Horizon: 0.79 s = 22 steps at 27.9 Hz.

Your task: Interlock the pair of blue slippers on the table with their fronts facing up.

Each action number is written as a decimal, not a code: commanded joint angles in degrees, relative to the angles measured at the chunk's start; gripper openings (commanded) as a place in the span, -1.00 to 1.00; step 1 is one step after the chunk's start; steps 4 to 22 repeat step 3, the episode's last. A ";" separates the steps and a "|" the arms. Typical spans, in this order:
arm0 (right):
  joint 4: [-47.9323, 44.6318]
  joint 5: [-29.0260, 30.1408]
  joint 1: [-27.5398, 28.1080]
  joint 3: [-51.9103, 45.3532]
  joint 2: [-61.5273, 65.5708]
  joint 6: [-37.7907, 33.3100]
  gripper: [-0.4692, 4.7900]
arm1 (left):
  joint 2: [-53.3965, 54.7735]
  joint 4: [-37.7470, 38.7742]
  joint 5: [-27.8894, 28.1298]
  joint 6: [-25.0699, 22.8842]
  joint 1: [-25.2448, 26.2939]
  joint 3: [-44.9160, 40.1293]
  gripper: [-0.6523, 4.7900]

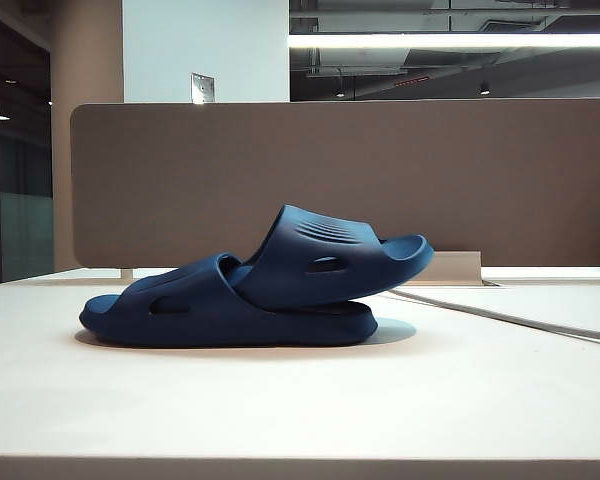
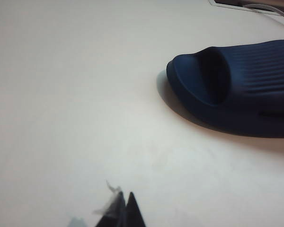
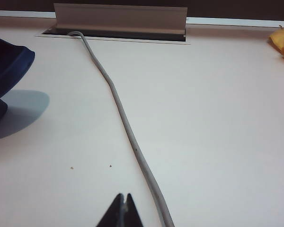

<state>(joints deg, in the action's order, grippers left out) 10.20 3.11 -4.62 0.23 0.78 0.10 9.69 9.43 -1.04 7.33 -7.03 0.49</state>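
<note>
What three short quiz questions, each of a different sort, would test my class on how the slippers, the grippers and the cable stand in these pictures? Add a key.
1. True or false: the upper slipper is tucked under the strap of the lower slipper and sticks up on the right in the exterior view.
2. Multiple choice: the left gripper and right gripper are A) both open, B) both shut and empty, C) each holding a slipper.
3. Fill in: the grey cable runs across the table from the ____ at its far edge.

Key: 1 true; 2 B; 3 slot.
</note>
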 commanded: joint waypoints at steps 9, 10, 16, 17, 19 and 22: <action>-0.50 -0.02 -0.04 -0.04 0.04 -0.07 -0.83 | -0.02 -0.07 -0.26 0.17 -0.02 0.04 -0.75; -0.50 -0.02 -0.04 -0.04 0.04 -0.07 -0.83 | -0.02 -0.07 -0.26 0.17 -0.02 0.04 -0.75; -0.50 -0.02 -0.04 -0.04 0.04 -0.07 -0.83 | -0.02 -0.07 -0.26 0.17 -0.02 0.04 -0.75; -0.50 -0.02 -0.04 -0.04 0.04 -0.07 -0.83 | -0.02 -0.07 -0.26 0.17 -0.02 0.04 -0.75; -0.50 -0.02 -0.04 -0.04 0.04 -0.07 -0.83 | -0.02 -0.07 -0.26 0.17 -0.02 0.04 -0.75; -0.50 -0.02 -0.04 -0.04 0.04 -0.07 -0.83 | -0.02 -0.07 -0.26 0.17 -0.02 0.04 -0.75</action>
